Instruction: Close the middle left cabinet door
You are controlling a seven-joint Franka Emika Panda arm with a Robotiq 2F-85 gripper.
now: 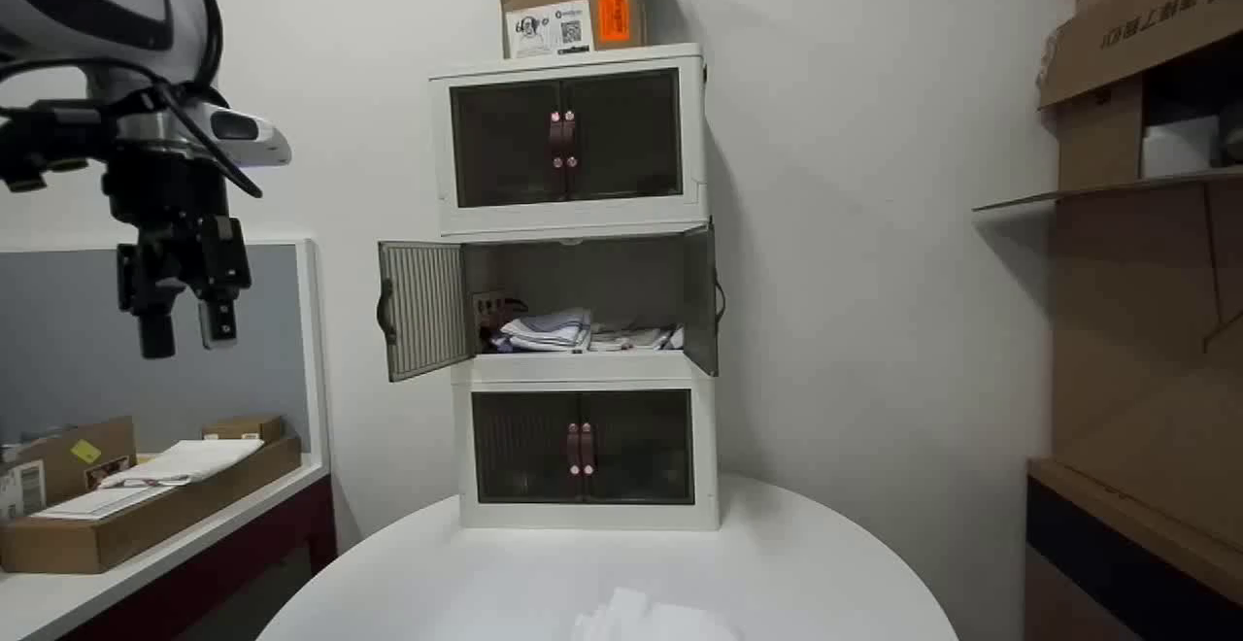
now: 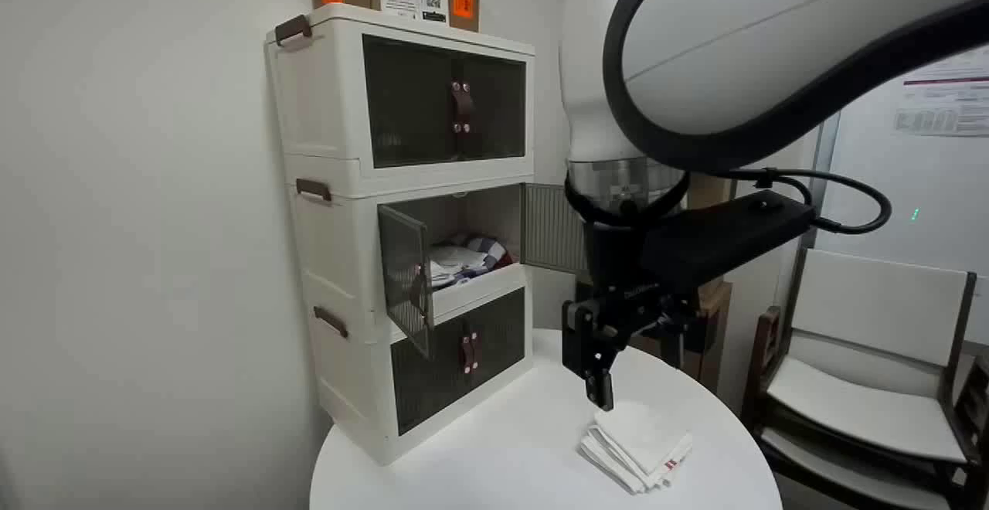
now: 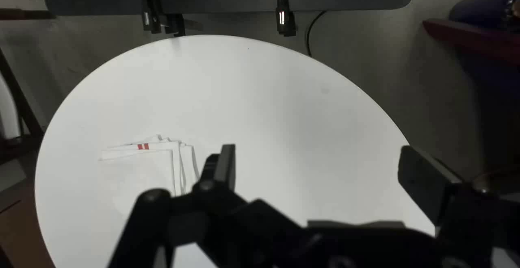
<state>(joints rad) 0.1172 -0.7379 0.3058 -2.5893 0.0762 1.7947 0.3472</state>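
- hanging free, the gripper [image 1: 187, 328] has its jaws spread wide, holding nothing
- the left door [image 1: 424, 311] of the middle cabinet [image 1: 573, 369] stands swung outward, well apart from the gripper
- i'd go round to the outer face and push near the handle [image 1: 382, 314], away from the hinged side
- follow the arc gently until it sits flush

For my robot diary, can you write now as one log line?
end effector: open, empty; middle left door: open; middle right door: open; white cloths: on table
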